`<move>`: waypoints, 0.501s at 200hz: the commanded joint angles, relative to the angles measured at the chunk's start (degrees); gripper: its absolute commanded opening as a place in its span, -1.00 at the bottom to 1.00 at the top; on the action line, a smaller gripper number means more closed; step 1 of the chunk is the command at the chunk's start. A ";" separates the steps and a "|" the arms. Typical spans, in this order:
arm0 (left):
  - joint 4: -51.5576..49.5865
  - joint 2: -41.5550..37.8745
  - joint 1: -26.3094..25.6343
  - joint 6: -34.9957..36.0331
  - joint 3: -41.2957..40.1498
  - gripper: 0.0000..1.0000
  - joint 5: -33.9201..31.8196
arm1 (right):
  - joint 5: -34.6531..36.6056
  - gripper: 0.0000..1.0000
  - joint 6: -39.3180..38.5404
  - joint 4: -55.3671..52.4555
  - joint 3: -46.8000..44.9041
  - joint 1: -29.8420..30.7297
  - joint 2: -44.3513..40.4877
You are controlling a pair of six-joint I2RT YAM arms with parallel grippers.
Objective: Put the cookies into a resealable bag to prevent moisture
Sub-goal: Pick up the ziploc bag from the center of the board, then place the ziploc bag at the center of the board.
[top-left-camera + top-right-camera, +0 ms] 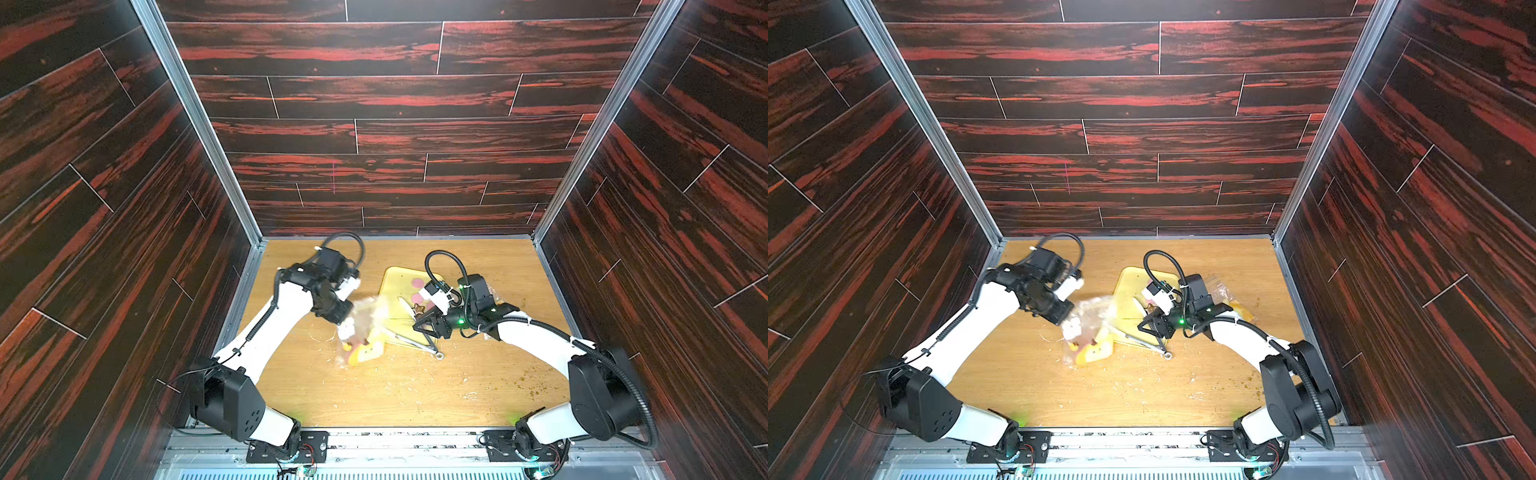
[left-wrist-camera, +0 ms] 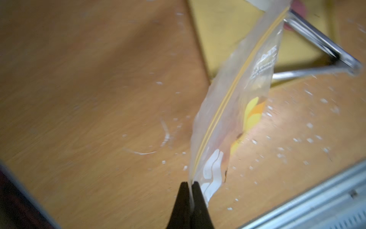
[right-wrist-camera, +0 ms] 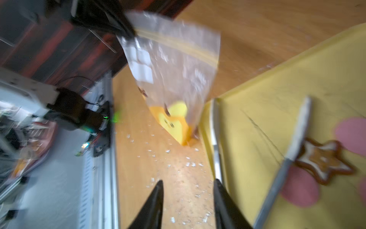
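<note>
A clear resealable bag (image 2: 233,103) with a yellow zip strip hangs from my left gripper (image 2: 189,183), which is shut on its top corner. In both top views the bag (image 1: 365,320) (image 1: 1092,316) dangles over the table left of the yellow tray (image 1: 395,278), with yellow wedge pieces (image 3: 174,123) at its bottom. A cookie lies on the tray: a brown star (image 3: 324,160) (image 1: 418,308) among the tray's pink spots (image 3: 300,188) (image 1: 417,283). My right gripper (image 3: 188,182) (image 1: 422,322) stands open and empty over the table at the tray's near edge.
Metal tongs (image 3: 293,150) (image 1: 415,343) lie spread across the tray's near corner, one arm beside the star. A second clear bag (image 1: 494,297) with yellow pieces lies behind the right arm. White crumbs (image 3: 190,164) dot the wooden table. Dark walls enclose three sides.
</note>
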 commanded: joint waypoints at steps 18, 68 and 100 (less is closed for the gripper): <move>5.99 5.22 7.27 -9.95 4.53 -1.00 -10.68 | 14.64 0.05 2.13 2.43 -3.18 -0.06 -4.35; 9.77 9.12 11.72 -15.14 8.91 -0.95 -21.02 | 36.79 0.58 7.16 -0.06 -5.22 -0.67 -7.93; 11.35 11.26 13.17 -15.45 8.84 -0.76 -19.43 | 42.41 0.73 12.33 -3.52 -3.47 -4.16 -6.36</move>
